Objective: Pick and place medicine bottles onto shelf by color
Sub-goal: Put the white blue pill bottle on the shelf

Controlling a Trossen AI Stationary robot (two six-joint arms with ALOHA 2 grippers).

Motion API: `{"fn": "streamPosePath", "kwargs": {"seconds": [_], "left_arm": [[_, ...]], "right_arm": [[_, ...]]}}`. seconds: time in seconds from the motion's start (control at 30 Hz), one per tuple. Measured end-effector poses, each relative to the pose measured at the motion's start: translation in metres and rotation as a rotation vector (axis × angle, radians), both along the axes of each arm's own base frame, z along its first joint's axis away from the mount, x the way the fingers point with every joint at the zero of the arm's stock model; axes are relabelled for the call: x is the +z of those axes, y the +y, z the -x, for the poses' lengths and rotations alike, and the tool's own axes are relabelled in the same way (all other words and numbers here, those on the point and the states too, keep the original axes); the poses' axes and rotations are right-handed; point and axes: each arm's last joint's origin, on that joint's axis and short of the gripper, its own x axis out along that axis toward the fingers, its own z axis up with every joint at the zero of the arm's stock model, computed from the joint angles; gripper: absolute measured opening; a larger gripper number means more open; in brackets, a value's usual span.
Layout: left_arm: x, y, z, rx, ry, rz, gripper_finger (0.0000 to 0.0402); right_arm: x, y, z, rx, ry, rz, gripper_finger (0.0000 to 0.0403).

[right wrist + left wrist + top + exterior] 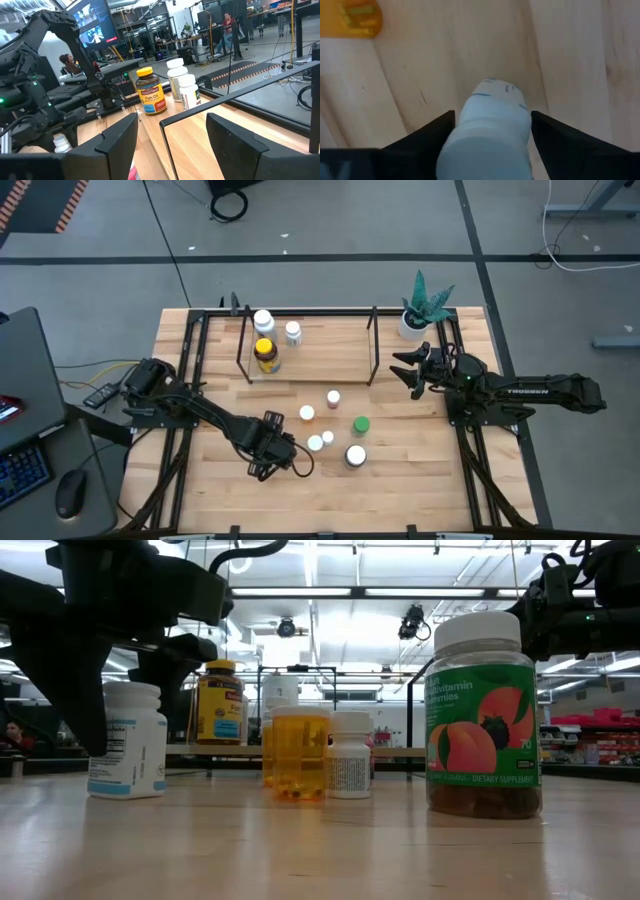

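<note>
Nearest the lens in the left wrist view, a white round plastic pill bottle (490,125), set between the dark jaws of the left gripper (281,461). Cannot tell whether clamped on it or merely bracketing it. Seen from bench height, upright with its base on the light-wood bench (420,480), so judged a grasp in the making, not a lift. Well in front of the low light-wood shelf with thin black uprights (330,355), toward its left end.

On that left end of the shelf, a large amber bottle with a yellow cap (265,355). Just behind it, a taller white-capped bottle (263,320) and a smaller white-capped bottle (293,332). Bunched there, presumably to leave the rest of the board for other colours.

Loose on the bench in front of the shelf: a pinkish-capped bottle (333,397), an orange white-capped bottle (307,413), a green-capped bottle (360,424) and a wide clear jar with a green label (356,455).

Off the shelf's right end, beside a white pot with a green plant (415,320), the right gripper (405,370), jaws spread wide and empty. Likely parked clear of the left arm's reach.

Next, by judgement: firm squeeze on the white bottle, straight lift to spare its neighbours, then down beside the white-capped pair on the shelf
</note>
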Motion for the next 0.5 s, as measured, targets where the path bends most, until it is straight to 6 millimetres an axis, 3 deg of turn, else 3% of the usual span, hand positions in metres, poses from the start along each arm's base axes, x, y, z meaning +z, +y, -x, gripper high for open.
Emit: {"fn": "streamPosePath", "kwargs": {"seconds": [0.27, 0.5], "left_arm": [[0.0002, 0.0004, -0.0002, 0.004, -0.001, 0.002, 0.0187], [0.0025, 0.0076, -0.0031, 0.058, -0.009, 0.019, 0.0194]], "right_arm": [[0.0, 0.0001, 0.0, 0.0, 0.0, 0.0, 0.0243], [0.0, 0.0, 0.0, 0.0, 0.0, 0.0, 0.0243]]}}
